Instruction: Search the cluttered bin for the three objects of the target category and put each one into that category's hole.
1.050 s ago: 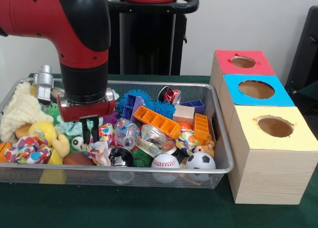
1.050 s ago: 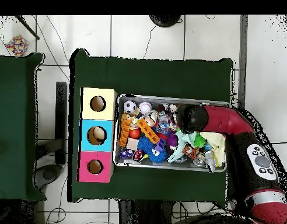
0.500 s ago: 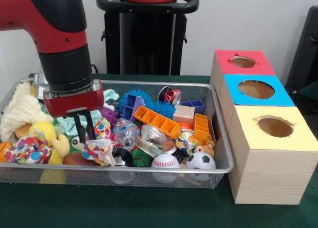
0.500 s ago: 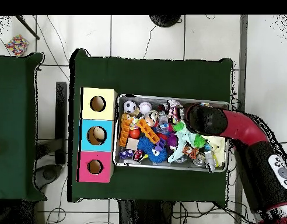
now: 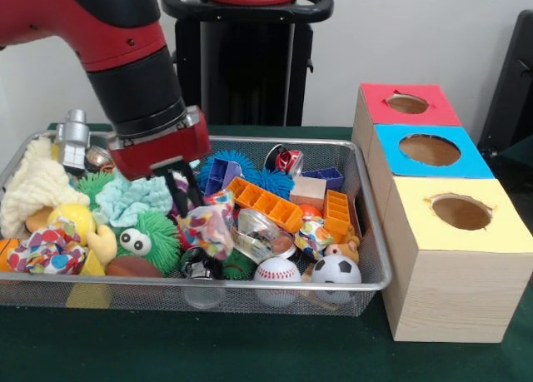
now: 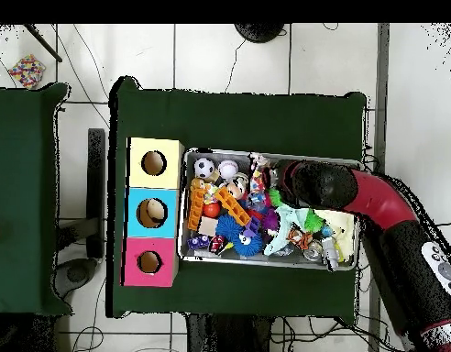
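Multicoloured cloth bundle [image 5: 206, 225] is hanging limp from the gripper [image 5: 181, 192], whose fingers are pinching its upper edge just above the middle of the wire bin [image 5: 373, 257], looking light and floppy, best held by a bunched fold.

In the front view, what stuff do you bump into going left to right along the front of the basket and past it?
Colorful cloth bundle → green fuzzy toy with eyes → baseball → soccer ball → yellow-topped box.
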Action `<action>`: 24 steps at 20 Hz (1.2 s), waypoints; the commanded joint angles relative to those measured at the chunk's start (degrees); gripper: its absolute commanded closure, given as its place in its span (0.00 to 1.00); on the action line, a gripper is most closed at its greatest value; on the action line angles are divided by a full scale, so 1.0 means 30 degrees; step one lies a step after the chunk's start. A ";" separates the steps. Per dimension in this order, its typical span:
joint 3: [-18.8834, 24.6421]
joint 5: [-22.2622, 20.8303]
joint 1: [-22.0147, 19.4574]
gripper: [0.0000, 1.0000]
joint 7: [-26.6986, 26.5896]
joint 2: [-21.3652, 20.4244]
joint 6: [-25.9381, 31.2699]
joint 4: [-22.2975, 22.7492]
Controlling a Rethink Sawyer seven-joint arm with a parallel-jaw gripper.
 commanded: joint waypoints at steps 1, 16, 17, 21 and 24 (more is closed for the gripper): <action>0.1976 0.1722 -0.0088 1.00 -0.0375 0.0336 0.2500 0.2209; 0.2453 0.3848 0.0384 1.00 0.1037 -0.0106 0.1712 0.2819; 0.2460 0.3952 0.0431 1.00 0.1229 -0.0185 0.1603 0.2930; 0.2582 0.4267 0.0607 1.00 0.1898 -0.0244 0.0688 0.3252; 0.2711 0.4424 0.0826 1.00 0.2148 -0.0325 0.0117 0.3325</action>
